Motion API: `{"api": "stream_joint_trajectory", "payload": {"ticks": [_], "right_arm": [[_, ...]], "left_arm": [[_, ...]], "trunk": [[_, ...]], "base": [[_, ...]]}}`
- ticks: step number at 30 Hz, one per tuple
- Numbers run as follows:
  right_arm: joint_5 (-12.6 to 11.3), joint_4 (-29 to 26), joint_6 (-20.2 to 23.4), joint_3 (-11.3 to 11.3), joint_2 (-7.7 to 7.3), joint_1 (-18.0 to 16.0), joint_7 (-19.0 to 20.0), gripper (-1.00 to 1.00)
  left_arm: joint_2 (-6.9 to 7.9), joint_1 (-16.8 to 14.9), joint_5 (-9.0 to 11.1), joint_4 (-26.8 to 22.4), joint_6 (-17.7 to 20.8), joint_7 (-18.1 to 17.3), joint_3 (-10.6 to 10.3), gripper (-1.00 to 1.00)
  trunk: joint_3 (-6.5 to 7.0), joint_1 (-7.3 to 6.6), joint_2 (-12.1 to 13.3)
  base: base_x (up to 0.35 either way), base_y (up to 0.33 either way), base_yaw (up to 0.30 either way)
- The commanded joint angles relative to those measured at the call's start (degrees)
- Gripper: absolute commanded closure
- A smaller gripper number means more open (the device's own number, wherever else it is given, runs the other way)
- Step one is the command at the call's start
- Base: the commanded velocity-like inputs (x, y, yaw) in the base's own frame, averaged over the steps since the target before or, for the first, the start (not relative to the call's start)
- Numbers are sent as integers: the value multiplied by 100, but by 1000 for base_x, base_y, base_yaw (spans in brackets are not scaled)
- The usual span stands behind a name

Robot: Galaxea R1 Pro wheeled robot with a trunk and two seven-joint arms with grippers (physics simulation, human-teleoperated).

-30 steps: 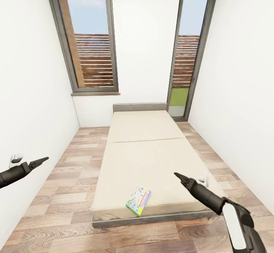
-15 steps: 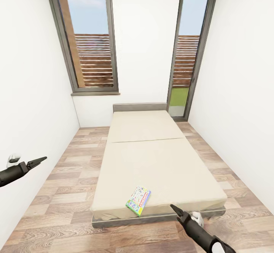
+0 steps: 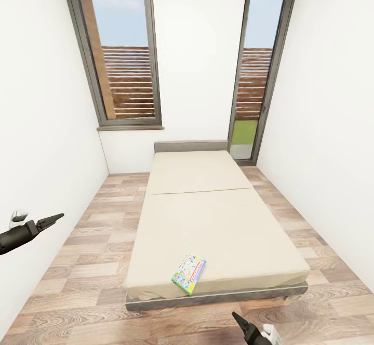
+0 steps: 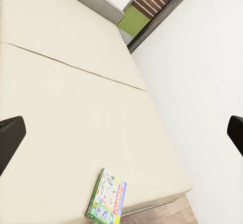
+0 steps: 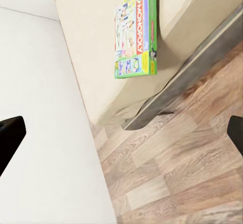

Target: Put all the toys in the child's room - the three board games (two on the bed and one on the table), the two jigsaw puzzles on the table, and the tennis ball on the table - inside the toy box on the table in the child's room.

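One toy in sight: a Monopoly board game point(image 3: 189, 274) lying flat on the bed point(image 3: 208, 220), near the foot edge.

Head view, game: at about 6 o'clock on the beige mattress, its near end slightly over the edge; only this one game is on the bed.
Head view, left arm: held out low at 9 o'clock beside the white wall; the left end effector point(image 3: 52, 220) points toward the bed, well apart from the game, with nothing in it; I cannot tell its opening from this angle.
Head view, right arm: low at 5 o'clock over the wood-plank floor point(image 3: 93, 262), just short of the bed frame; the right end effector point(image 3: 240, 320) shows only its tip.

Left wrist view: the game point(image 4: 107, 196) sits far beyond the two dark finger ends at the picture's sides, which stand wide apart and empty.

Right wrist view: the game point(image 5: 135, 31), lettered MONOPOLY, lies on the mattress corner above the grey frame; fingers spread wide, nothing between them.

Step in hand: likely the approach to the game on the bed.
Next move: probably bring an end effector to the overhanging edge and close on it.
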Motion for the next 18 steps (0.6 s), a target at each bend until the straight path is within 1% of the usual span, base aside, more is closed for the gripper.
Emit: {"api": "stream_joint_trajectory", "payload": {"ticks": [1, 7, 9, 14, 16, 17, 18], "right_arm": [[-61, 19, 52, 30, 21, -10, 47, -100], [-68, 47, 6, 100, 158, -19, 111, -100], [-84, 49, -1, 105, 219, -19, 100, -100], [-151, 52, 92, 93, 273, -19, 100, -100], [-256, 55, 241, 82, 296, -24, 99, -100], [-411, 57, 434, 74, 306, -40, 99, -100], [-641, 56, 690, 63, 312, -53, 99, -100]], "left_arm": [[-3, -7, 9, 2, 94, -17, 1, -100], [-8, -7, 10, -6, 159, -17, -17, -100], [-10, -7, 12, -7, 171, -17, -21, -100], [-14, -6, 12, -7, 225, -17, -26, -100], [-13, -6, 11, -7, 237, -17, -26, -100], [-12, -6, 10, -7, 243, -17, -27, -100], [-12, -5, 10, -7, 249, -17, -28, -100]], "trunk": [[-13, 4, -13], [-13, 4, -13], [-49, 47, -93], [-139, 157, -294], [-174, 201, -374], [-192, 223, -414], [-210, 245, -454]], "base": [[0, 0, 0], [0, 0, 0], [0, 0, 0], [0, 0, 0], [0, 0, 0], [0, 0, 0], [0, 0, 0]]}}
